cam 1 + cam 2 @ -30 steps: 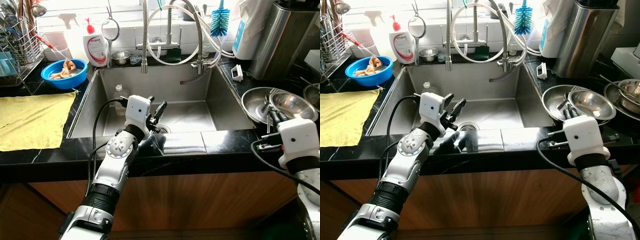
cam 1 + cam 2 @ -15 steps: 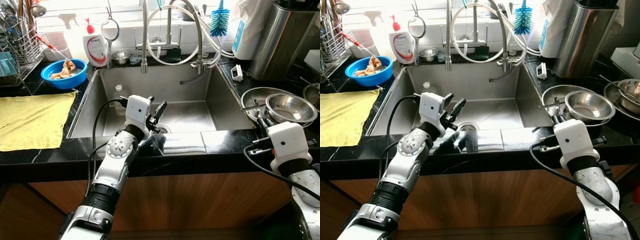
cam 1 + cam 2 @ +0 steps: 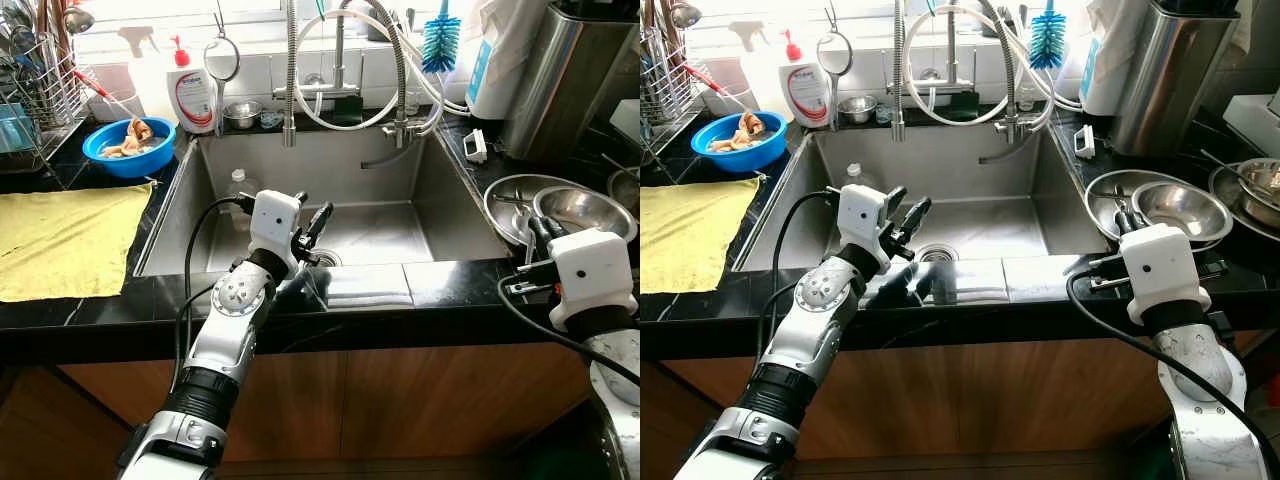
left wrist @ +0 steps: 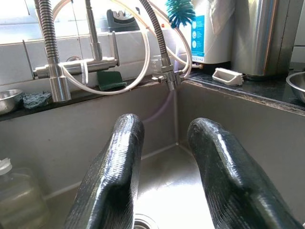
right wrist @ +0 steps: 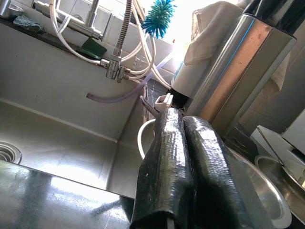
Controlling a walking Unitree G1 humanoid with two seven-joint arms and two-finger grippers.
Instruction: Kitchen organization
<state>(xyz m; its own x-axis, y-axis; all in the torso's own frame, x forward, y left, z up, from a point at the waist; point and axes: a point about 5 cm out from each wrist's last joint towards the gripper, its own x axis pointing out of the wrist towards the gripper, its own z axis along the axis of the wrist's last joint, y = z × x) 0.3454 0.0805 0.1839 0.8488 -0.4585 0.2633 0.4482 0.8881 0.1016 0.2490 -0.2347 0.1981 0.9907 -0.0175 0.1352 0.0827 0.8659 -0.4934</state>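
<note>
On the counter right of the sink stand nested steel bowls: a small one (image 3: 585,208) inside a wide one (image 3: 505,200). My right gripper (image 3: 540,228) hovers at their near rim, its fingers (image 5: 190,162) pressed shut; I see nothing clamped between them. Over the front edge of the steel sink (image 3: 400,170), my left gripper (image 3: 312,225) is held open and holds nothing. Its two fingers (image 4: 119,162) point toward the sink's back wall and the faucet (image 4: 57,71).
A plastic bottle (image 3: 238,188) stands in the sink's left corner. On the left counter are a yellow cloth (image 3: 65,235), a blue bowl of scraps (image 3: 128,146), a soap bottle (image 3: 195,95) and a dish rack (image 3: 30,85). A tall steel canister (image 3: 570,75) stands at the back right.
My right arm has moved only slightly and is still at the right by the bowls. The left arm has stayed still.
</note>
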